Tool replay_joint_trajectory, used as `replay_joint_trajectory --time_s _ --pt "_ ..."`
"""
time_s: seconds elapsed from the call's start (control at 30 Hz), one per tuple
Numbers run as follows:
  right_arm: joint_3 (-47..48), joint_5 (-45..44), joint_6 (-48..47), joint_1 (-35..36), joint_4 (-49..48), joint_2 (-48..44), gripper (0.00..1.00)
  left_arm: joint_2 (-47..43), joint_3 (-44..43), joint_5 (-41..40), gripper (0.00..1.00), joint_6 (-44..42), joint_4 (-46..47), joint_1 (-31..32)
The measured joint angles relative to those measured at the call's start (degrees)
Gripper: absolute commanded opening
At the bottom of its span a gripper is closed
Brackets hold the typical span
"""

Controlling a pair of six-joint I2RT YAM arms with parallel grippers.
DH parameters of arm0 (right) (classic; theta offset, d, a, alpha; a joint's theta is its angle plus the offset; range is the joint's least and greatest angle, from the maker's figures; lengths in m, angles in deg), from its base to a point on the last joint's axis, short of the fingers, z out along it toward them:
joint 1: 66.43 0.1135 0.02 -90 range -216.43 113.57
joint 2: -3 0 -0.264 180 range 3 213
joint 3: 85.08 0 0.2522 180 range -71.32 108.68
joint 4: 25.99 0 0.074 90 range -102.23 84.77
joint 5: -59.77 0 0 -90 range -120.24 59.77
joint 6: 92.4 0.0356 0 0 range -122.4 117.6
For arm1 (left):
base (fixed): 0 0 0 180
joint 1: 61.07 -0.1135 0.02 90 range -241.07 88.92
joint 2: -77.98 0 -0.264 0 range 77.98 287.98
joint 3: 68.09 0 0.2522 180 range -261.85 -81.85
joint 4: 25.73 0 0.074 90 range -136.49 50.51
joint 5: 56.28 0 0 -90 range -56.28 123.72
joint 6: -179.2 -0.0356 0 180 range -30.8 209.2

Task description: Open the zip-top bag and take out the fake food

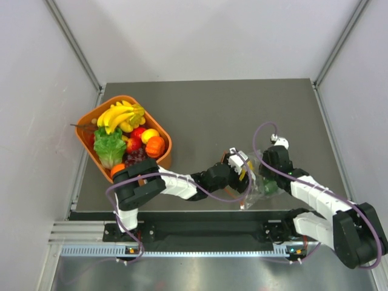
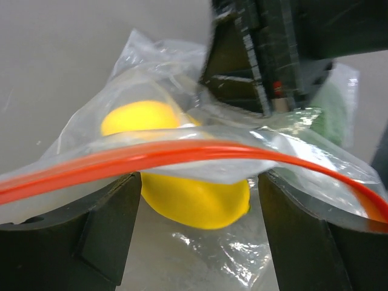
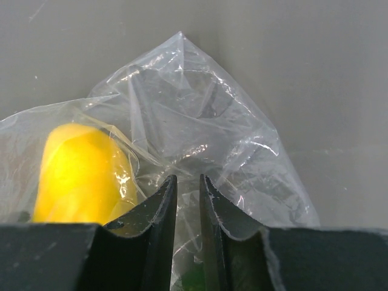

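Grey desk (image 1: 206,109) is seen boxed in by white walls. An orange basket (image 1: 167,151) of toy produce is set at its left edge.

The zip-top bag (image 1: 257,185) is found at the near edge, right of the middle, between the two end effectors. From the top camera its outline is mostly covered by both wrists, so its long axis can't be read there.

The left end effector (image 1: 238,165) is seen with fingers (image 2: 109,230) spread wide. The orange-red zip strip (image 2: 182,151) is draped across in front of them, running side to side in a shallow arch, with both ends cut off by the frame. The mouth is turned toward this wrist. Whether the zip is parted cannot be told.

The right end effector (image 3: 188,182) is seen with fingers nearly together, with only a thin slit between them. Bag film (image 3: 200,109) is seen beneath and beyond the tips, not pinched there. One bag corner is pointed away from that camera.

Fake food inside:
- A yellow piece (image 2: 182,200) is seen through the film. It is partly hidden by the strip, and by a finger in the right wrist view (image 3: 79,170).
- A green piece (image 2: 330,112) is blurred and its shape is unclear.
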Motion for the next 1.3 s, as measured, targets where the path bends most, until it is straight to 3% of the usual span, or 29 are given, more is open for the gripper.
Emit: replay_joint_trajectory --time_s 0.43,0.5,0.53,0.57,0.67,0.8,0.93,1.3 --pt "0.0 2.9 -1.2 0.0 -0.5 -0.1 0.20 4.7 -5.9 -4.9 0.88 0.8 -8.3 0.0" --pt "0.0 3.2 -1.3 0.0 -0.5 -0.1 0.20 5.7 -6.4 -5.7 0.82 0.5 -9.6 0.0" --pt "0.0 3.3 -1.3 0.0 -0.5 -0.1 0.20 6.2 -6.7 -6.0 0.75 0.4 -10.1 0.0" --pt "0.0 3.4 -1.3 0.0 -0.5 -0.1 0.20 6.6 -6.9 -6.2 0.59 0.3 -10.5 0.0" --pt "0.0 3.6 -1.3 0.0 -0.5 -0.3 0.20 6.9 -7.0 -6.7 0.40 -0.2 -10.7 0.0" --pt "0.0 3.7 -1.3 0.0 -0.7 -0.4 0.20 6.6 -6.7 -6.4 0.22 -0.8 -10.7 0.0" --pt "0.0 3.8 -1.3 -0.1 -1.0 -0.9 0.19 2.8 -3.3 -4.7 0.17 -0.9 -11.7 0.0" --pt "-0.2 5.7 -1.3 -2.6 -1.7 -2.7 0.18 -17.8 4.2 3.5 0.15 2.6 -18.5 0.0"
